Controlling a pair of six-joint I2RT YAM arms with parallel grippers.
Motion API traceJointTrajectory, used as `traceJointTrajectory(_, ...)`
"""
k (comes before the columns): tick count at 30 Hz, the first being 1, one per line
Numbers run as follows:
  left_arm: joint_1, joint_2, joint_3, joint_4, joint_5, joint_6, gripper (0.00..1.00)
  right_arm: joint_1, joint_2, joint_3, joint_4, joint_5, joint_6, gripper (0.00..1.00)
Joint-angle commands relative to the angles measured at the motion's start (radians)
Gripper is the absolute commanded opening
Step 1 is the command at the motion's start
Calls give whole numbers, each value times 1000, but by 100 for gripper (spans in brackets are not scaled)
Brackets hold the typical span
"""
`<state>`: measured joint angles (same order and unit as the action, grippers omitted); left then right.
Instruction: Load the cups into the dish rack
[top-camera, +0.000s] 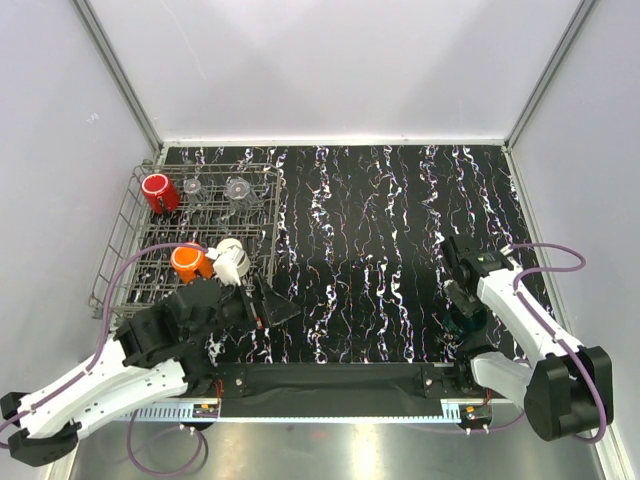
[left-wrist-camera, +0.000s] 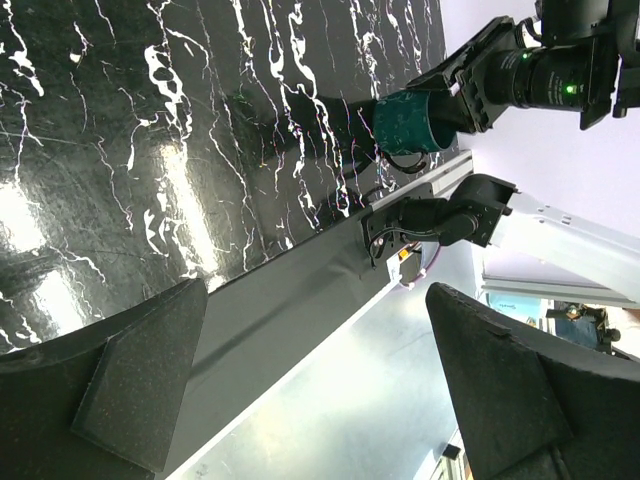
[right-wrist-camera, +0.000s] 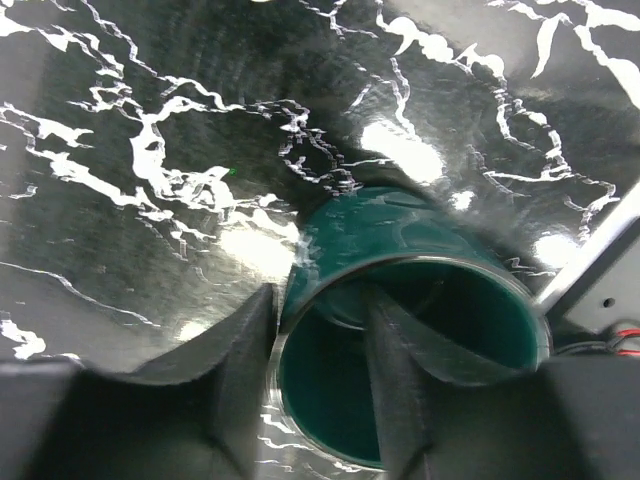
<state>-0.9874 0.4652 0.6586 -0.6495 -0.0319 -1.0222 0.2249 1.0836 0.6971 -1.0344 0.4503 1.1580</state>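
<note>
The left arm (top-camera: 90, 385) and right arm (top-camera: 525, 312) have glossy white shell links joined by bulky black joint housings, with a thin purple cable (top-camera: 113, 293) looping alongside each. The fingers (left-wrist-camera: 140, 390) are matte black wedges with a grainy, speckled surface

Dish rack (top-camera: 118, 255) on surface (top-camera: 380, 230), far left. In the rack's far row: corner cup (top-camera: 158, 192), middle cup (top-camera: 193, 187), third cup (top-camera: 238, 188). In its near row: fourth cup (top-camera: 188, 262), with fifth cup (top-camera: 231, 261) just right of it. Sixth cup (right-wrist-camera: 400, 250) near right, well apart from the rack. Right gripper (right-wrist-camera: 322, 310) straddles its wall, one of the fingers (right-wrist-camera: 400, 370) inside.
</note>
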Motion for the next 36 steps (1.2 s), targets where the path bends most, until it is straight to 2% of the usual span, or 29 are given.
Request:
traceJointTrajectory(1, -5, -19, -14, 21, -5, -4, 99, -7, 1, 4, 13, 10, 68, 41)
traceJointTrajectory(2, -5, -19, -14, 21, -3, -3, 99, -7, -7, -1, 22, 4, 69, 37)
traceJointTrajectory(3, -5, -17, -13, 19, -2, -3, 99, -9, -7, -5, 30, -13, 71, 25)
traceJointTrajectory(6, -5, -19, -11, 33, 3, -3, 99, -7, -1, -25, 50, -54, 80, 10)
traceJointTrajectory(7, -5, -17, -13, 37, 3, -1, 99, -9, 9, -31, 56, -62, 80, 0)
traceJointTrajectory(14, -4, 30, 3, 71, 13, -12, 99, -7, -33, -19, 86, -145, 23, 0)
traceJointTrajectory(19, -5, -20, -25, 148, -5, -38, 99, -7, -82, 82, 143, -266, -165, 0)
traceJointTrajectory(22, -5, -16, -59, 220, 1, -52, 99, -7, -138, 116, 216, -433, -274, 0)
traceJointTrajectory(23, -5, -1, -66, 258, 9, -62, 99, -7, -166, 113, 255, -550, -294, 0)
traceJointTrajectory(24, -5, 9, -83, 280, 26, -70, 99, -7, -195, 95, 289, -603, -305, 0)
traceJointTrajectory(28, -5, 55, -125, 396, 70, -90, 99, -6, -324, 84, 448, -839, -291, 0)
traceJointTrajectory(29, -5, 59, -132, 440, 72, -95, 99, -6, -333, 87, 467, -931, -291, 0)
traceJointTrajectory(31, -5, 66, -161, 500, 89, -96, 99, -6, -347, 99, 511, -1011, -282, 0)
traceJointTrajectory(32, -5, 67, -172, 580, 101, -102, 99, -6, -353, 99, 530, -1079, -270, 0)
traceJointTrajectory(36, -5, 104, -189, 704, 161, -99, 99, -6, -416, 88, 652, -1185, -155, 0)
